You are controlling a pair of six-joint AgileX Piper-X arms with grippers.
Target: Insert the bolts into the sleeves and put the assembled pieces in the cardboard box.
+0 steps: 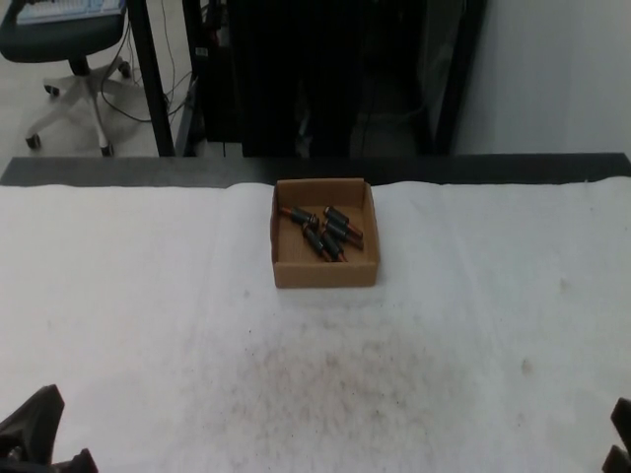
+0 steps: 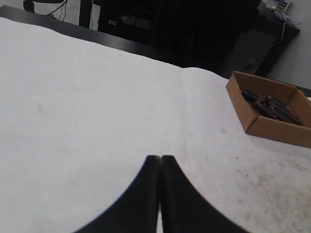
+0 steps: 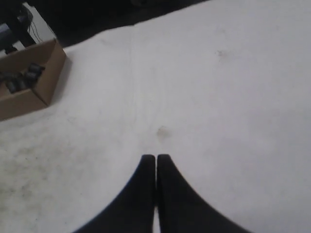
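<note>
Cardboard box (image 1: 325, 273) sits on the counter (image 1: 118, 169) close to the far edge, roughly midway between the left and right edges, open side up. Inside it, several dark assembled pieces (image 1: 327, 233) lie in a loose heap on the box floor, touching and crossing one another at mixed angles; exact count cannot be told. Box also seen from the left wrist (image 2: 272, 127) with the pieces (image 2: 272, 107) in it, and from the right wrist (image 3: 34, 82), pieces (image 3: 22, 80) against its inner wall. White cloth (image 1: 148, 296) covers the counter up to a dark bare strip along the far edge. Greyish soiled patch (image 1: 325, 379) on the cloth on the near side of the box, starting close to it. Left pincer (image 2: 160, 158) clenched, fingertips pressed together, nothing between them, above bare cloth well apart from the box. Right pincer (image 3: 155, 157) likewise clenched and empty, above cloth near a small spot (image 3: 163, 131). Office chair (image 1: 69, 44) on the floor beyond the far left corner.
</note>
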